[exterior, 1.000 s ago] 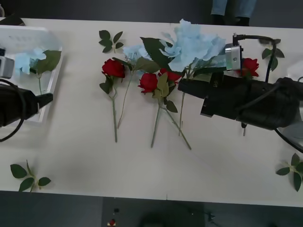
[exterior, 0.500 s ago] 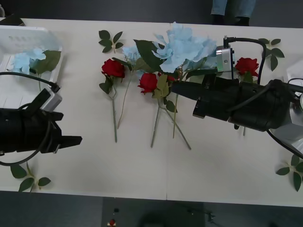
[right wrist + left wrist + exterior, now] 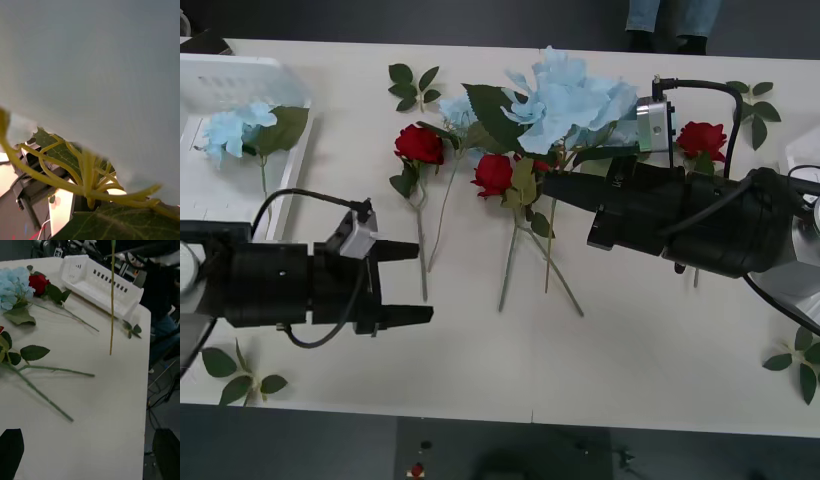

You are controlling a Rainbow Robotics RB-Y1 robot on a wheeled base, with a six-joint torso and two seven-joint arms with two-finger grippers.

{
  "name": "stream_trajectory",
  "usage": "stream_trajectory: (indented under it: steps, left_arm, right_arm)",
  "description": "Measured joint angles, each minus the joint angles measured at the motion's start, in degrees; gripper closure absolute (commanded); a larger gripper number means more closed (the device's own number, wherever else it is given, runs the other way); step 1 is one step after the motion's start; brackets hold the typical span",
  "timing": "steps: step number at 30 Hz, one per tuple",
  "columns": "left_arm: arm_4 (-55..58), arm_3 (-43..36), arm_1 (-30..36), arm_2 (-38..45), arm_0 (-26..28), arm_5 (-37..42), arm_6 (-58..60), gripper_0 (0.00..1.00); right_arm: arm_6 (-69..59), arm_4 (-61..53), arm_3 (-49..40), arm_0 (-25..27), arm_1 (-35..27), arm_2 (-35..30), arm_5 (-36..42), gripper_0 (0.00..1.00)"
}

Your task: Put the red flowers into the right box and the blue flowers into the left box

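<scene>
My right gripper (image 3: 550, 186) is shut on a blue flower (image 3: 572, 98) held above the table. Its stem (image 3: 112, 296) hangs free in the left wrist view, and its underside (image 3: 86, 176) sits close in the right wrist view. My left gripper (image 3: 423, 283) is open, low over the table near the stem end of the left red flower (image 3: 420, 145). More red flowers lie in the middle (image 3: 493, 175) and at the right (image 3: 702, 140). One blue flower (image 3: 228, 128) lies in the left box (image 3: 240, 62). The right box (image 3: 101, 281) stands at the table's far right end.
Another blue flower (image 3: 465, 108) lies behind the roses. Loose leaf sprigs lie at the front left (image 3: 240, 372), back centre (image 3: 413, 82), back right (image 3: 752, 108) and front right (image 3: 800, 362). Crossed stems (image 3: 530, 260) lie between the two grippers.
My left arm has come away from the left box and swung right toward the table's middle, gripper open. The right arm moved the blue flower slightly leftward, then held still.
</scene>
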Motion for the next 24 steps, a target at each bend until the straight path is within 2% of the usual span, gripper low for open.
stream_trajectory:
  steps: [6,13,19,24]
  left_arm:
    - [10.5,3.2,-0.4,-10.6,0.0,-10.4,0.0,0.0]
    - [19.3,3.3,-0.7,-22.0,0.0,-21.7,0.0,0.0]
    - [21.0,3.4,-3.7,-24.6,-0.6,-26.3,0.0,0.0]
    - [21.0,3.4,-5.2,-24.6,-3.3,-30.1,0.0,0.0]
  right_arm:
    - [0.0,0.0,0.0,0.0,0.0,0.0,0.0,1.0]
    - [-0.4,0.0,0.0,0.0,0.0,0.0,0.0,1.0]
    - [-0.6,0.0,0.0,0.0,0.0,0.0,0.0,1.0]
    - [-0.6,0.0,0.0,0.0,0.0,0.0,0.0,1.0]
